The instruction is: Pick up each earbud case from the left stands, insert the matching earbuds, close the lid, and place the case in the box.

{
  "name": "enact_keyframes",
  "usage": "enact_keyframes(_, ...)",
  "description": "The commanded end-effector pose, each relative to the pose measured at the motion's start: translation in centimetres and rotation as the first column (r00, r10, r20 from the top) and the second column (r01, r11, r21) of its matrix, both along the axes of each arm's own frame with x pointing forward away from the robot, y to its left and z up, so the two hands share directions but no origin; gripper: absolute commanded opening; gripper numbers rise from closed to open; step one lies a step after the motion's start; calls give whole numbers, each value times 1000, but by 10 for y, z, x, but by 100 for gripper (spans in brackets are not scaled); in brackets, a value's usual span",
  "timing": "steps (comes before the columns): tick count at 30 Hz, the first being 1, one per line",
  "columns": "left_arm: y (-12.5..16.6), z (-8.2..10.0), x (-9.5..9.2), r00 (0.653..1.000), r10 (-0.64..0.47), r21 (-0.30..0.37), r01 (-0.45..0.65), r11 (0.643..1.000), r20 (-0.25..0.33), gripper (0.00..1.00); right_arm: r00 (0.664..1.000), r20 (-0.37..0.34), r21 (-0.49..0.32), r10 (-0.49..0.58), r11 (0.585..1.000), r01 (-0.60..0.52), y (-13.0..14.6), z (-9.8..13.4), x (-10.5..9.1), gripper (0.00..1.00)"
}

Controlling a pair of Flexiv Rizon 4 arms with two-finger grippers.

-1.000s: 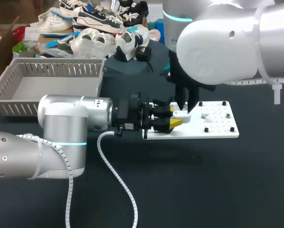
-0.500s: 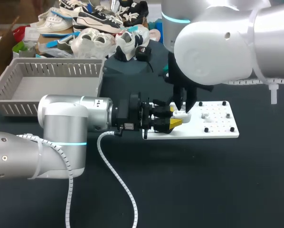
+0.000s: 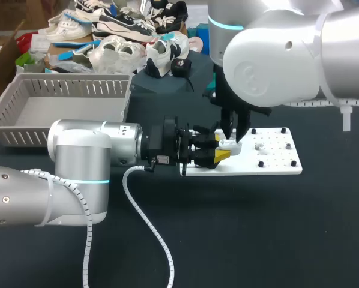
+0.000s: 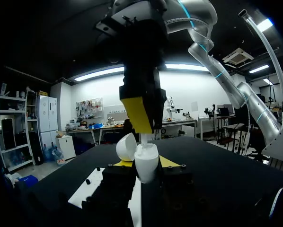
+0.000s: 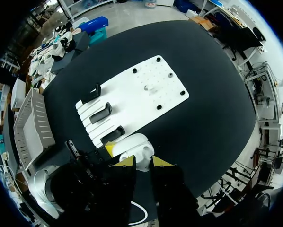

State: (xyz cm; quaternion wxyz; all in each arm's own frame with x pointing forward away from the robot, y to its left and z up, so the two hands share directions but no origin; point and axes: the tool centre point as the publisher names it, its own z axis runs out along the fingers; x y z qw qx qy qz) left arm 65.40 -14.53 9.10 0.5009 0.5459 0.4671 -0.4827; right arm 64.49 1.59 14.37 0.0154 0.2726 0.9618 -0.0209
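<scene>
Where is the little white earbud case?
In the head view's middle, the earbud case sits in the left gripper over the white board, under the right gripper.

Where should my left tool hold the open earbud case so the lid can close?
On the lower shell of the case, below the seam, gripped from its two sides, as the left tool holds it now. The lid stands hinged open above, so the upper rim probably must stay free.

From the head view, the case (image 3: 228, 144) is mostly covered by the left gripper (image 3: 221, 148) and right gripper (image 3: 235, 138) — the stands (image 5: 103, 112) are hidden almost entirely. The earbud (image 4: 144, 138) is largely masked by the right gripper; only its stem is seen.
</scene>
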Motion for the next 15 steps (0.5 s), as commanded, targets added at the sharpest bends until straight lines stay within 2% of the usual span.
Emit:
enact_keyframes(1,0,-1,1,1000,-1,-1,1,1000,0,0,1000,-2,1,2,1000,-2,-2,-2,0,0)
enact_keyframes(15,0,-1,1,1000,-1,-1,1,1000,0,0,1000,-4,5,6,1000,-6,-6,-5,3,0)
